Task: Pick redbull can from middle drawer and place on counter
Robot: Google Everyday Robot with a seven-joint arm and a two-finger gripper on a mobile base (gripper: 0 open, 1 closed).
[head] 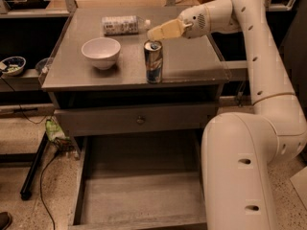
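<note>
Just beyond slim blue-silver redbull can [153, 61], at near edge of grey counter [192, 63]: cream gripper [152, 33], empty, opening impossible to tell; white bowl [100, 52] left.

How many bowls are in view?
2: white bowl on the counter, left of the can; small bowl on the far-left shelf. Gripper hovers near the can's top.

- White bowl [101, 51], upright.
- Clear plastic bottle [122, 25], white cap, on its side behind the bowl, just left of the gripper [153, 33].
- Closed drawer front [120, 121] with 1 round knob [140, 120].
- Black cable [42, 178] on the speckled floor [14, 143].
</note>
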